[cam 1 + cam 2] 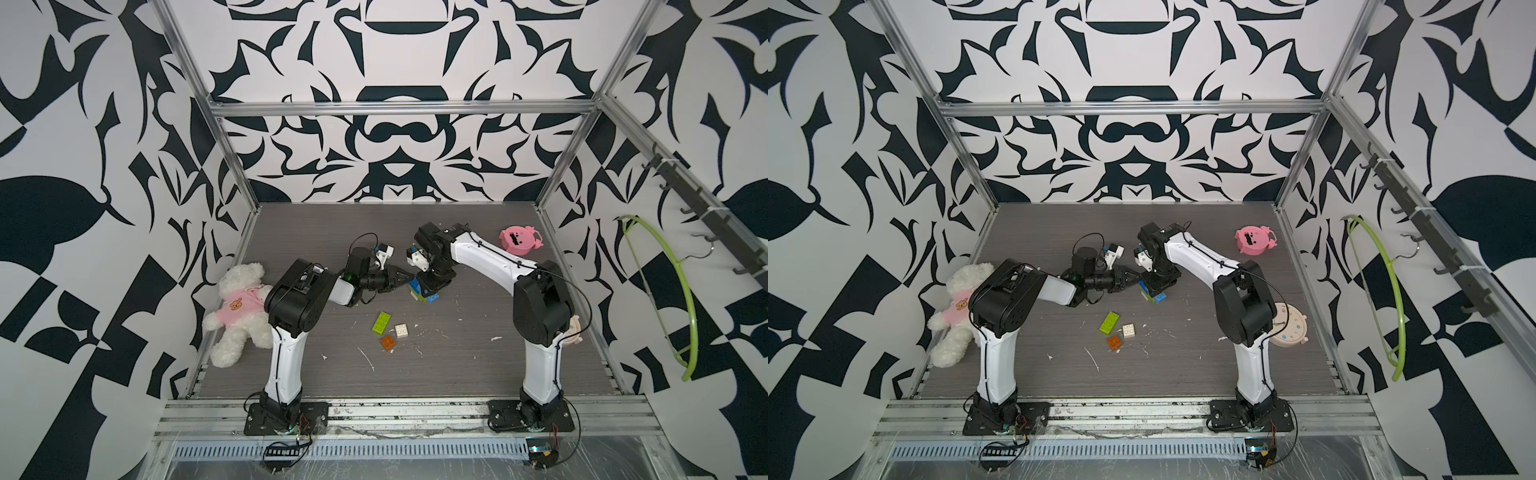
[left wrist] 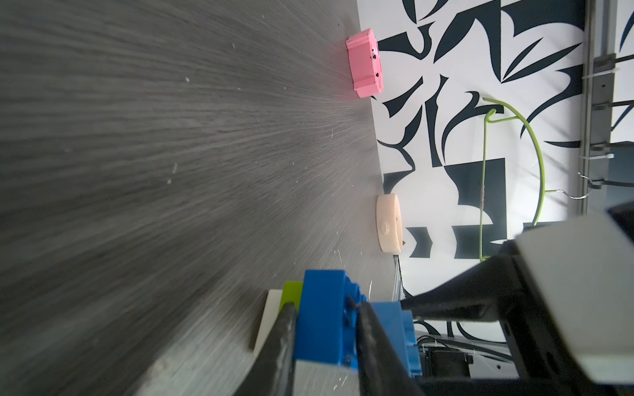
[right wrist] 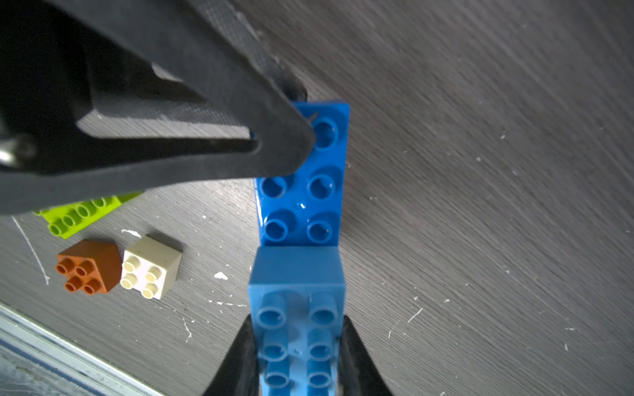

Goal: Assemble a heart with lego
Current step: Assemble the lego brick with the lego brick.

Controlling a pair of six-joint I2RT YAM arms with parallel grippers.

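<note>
Bricks already joined as the heart (image 1: pixel 417 289) stand in the middle of the table (image 1: pixel 465 374), between the two arms. Its white and lime green layers are low and the blue ones above. The left gripper (image 2: pixel 320 308) reaches in level from the left. It is clenched across a blue oblong brick (image 3: pixel 302 205) of that stack, with one finger over its studded top and the other beneath it. The right gripper (image 3: pixel 297 320) points straight down and is clamped on a top blue brick (image 3: pixel 296 271). That brick sits over the end of the oblong one away from the left gripper; whether it is pressed fully home I cannot tell.

Three loose pieces lie close together just nearer than the heart. They are a lime green brick (image 1: pixel 382 323), a white brick (image 1: pixel 401 331) and an orange brick (image 1: pixel 388 342), the last two side by side.

A teddy bear (image 1: pixel 239 316) sprawls against the left edge. A pink round toy (image 1: pixel 519 241) sits by the far right corner, well apart from the grippers. A beige round toy (image 1: pixel 1291 330) lies at the right edge, partly behind the right arm.

Open tabletop, flecked with white scuffs, runs from the loose bricks to the near rail (image 1: pixel 415 409). More lies between the grippers and the far wall.
</note>
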